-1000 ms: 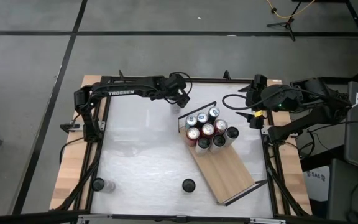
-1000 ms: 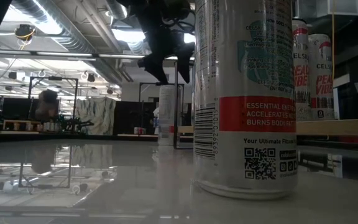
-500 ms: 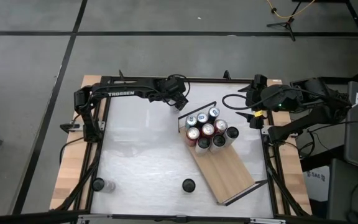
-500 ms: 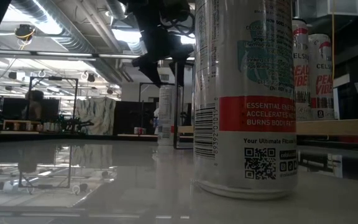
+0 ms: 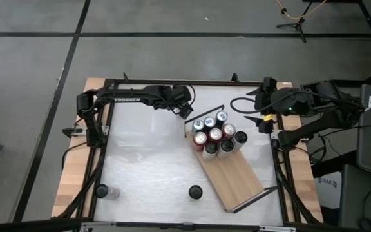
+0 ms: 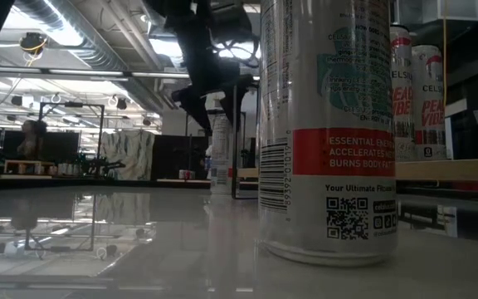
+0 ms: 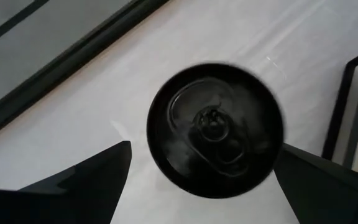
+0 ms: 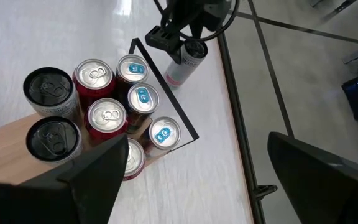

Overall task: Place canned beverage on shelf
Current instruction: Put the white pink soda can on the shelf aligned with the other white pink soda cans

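Nine cans point(image 5: 215, 135) stand packed at the railed far end of the shelf point(image 5: 234, 175), leaving bare board for more. Left claw point(image 5: 184, 107), fingers spread, hangs directly over a lone upright can point(image 7: 215, 129) beside the shelf rail, apparently to grasp it. Right claw point(image 5: 261, 98) waits, agape, at the bench point(image 5: 147, 161) edge.

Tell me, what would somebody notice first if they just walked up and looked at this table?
Probably the bunch of cans crowded together at one end of the shelf, a wooden board lying slanted on the table's right half. Next, the left gripper hanging with open jaws right over a black-topped can near the far edge. One more can stands huge right before the low camera.
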Controlling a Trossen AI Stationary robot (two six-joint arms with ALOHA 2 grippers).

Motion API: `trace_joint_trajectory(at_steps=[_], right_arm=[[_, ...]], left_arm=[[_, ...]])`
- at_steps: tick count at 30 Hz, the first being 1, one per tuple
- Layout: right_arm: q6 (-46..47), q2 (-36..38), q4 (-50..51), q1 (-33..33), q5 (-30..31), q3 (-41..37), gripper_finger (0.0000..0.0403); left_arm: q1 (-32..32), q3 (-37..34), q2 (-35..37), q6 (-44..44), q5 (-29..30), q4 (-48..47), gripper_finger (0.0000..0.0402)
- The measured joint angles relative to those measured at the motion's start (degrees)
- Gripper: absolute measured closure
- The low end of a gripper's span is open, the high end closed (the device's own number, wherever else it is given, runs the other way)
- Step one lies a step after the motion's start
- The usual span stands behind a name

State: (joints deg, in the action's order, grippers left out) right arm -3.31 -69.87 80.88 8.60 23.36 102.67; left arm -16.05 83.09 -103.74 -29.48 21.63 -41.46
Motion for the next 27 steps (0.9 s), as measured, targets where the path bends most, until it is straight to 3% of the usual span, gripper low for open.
trace_joint_trajectory(at_steps=[7,14,19,27], right_arm=[[0.0,0.0,-0.5,0.0,0.0,0.0,0.0029],[0.0,-0.8,-1.4,0.0,-0.1,0.0,0.0029],[0.1,-1.8,-1.5,0.0,-3.9,0.0,0.0029],[0.1,-3.9,-1.5,0.0,-10.1,0.0,0.0029]], left_arm=[[0.0,-4.1,0.0,0.0,0.2,5.9,0.0047],[0.0,-5.0,0.0,0.0,0.2,9.3,0.0124],[0.0,-4.6,0.0,0.1,-2.6,9.1,0.0181],[1.0,-0.9,1.2,0.1,-5.2,5.9,0.0182]])
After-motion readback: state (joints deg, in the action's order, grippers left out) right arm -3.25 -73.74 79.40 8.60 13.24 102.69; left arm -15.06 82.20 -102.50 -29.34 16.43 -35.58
